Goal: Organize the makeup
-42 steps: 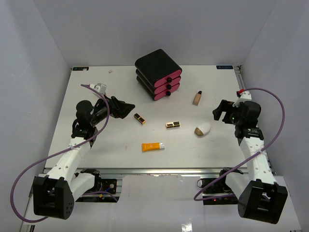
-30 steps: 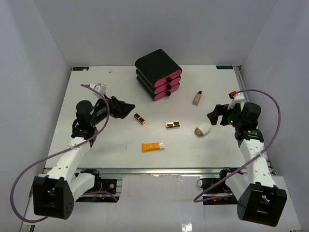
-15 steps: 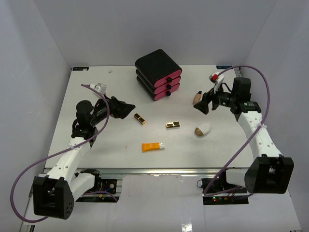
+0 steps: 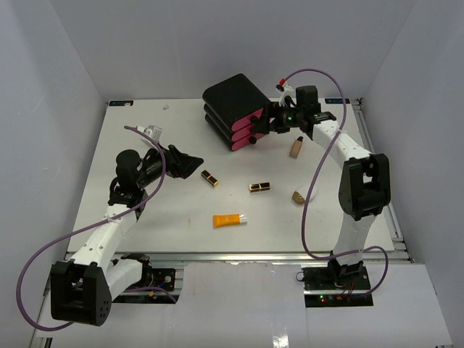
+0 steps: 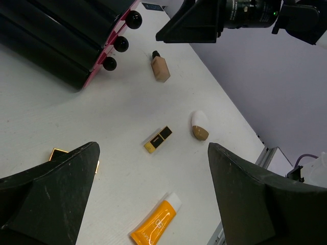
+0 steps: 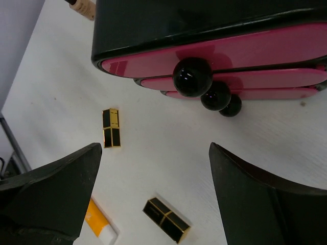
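The makeup lies loose on the white table: one black-and-gold lipstick (image 4: 210,177) just right of my left gripper (image 4: 187,165), a second lipstick (image 4: 260,187) mid-table, an orange tube (image 4: 229,220) nearer the front, a tan bottle (image 4: 296,148) and a white-and-brown egg piece (image 4: 298,196) at the right. The left wrist view shows the lipstick (image 5: 158,139), tube (image 5: 156,225), egg (image 5: 199,125) and bottle (image 5: 160,68) beyond my open, empty left gripper (image 5: 152,148). My right gripper (image 4: 270,122) hovers open just in front of the drawer knobs (image 6: 192,76), holding nothing; both lipsticks (image 6: 111,127) (image 6: 166,219) lie below it.
A black three-drawer box (image 4: 238,110) with pink fronts (image 6: 230,51) stands at the back centre, drawers shut. The right arm's purple cable (image 4: 312,188) loops over the table's right side near the egg piece. Grey walls enclose the table.
The right arm has swung from beside the egg piece at the right to the back, up to the drawer box fronts. The left arm and the makeup have not moved.
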`<state>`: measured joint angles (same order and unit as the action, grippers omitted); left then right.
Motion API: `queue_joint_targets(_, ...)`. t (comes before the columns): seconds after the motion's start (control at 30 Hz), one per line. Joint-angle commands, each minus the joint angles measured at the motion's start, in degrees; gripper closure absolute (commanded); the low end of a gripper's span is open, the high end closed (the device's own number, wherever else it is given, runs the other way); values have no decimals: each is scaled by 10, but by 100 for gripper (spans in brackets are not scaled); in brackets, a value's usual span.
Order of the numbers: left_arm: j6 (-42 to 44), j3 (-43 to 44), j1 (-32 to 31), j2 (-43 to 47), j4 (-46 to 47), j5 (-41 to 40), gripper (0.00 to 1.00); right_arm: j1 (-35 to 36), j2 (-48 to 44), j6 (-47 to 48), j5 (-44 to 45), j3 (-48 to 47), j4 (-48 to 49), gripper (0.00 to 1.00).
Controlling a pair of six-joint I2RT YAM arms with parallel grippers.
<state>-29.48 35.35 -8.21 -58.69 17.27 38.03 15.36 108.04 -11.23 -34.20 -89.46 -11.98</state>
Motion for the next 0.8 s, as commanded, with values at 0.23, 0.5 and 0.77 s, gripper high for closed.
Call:
queue_joint_targets(0.23,14,24,1,-7,-7,1,2,6,108,-110,16,-139,46,22)
queue_joint_targets(0.5,15,24,2,-7,-8,1,2,8,132,-114,24,-154,50,39)
queue_joint_targets(0.77,15,24,1,-5,-8,2,2,9,134,-114,38,-147,50,51)
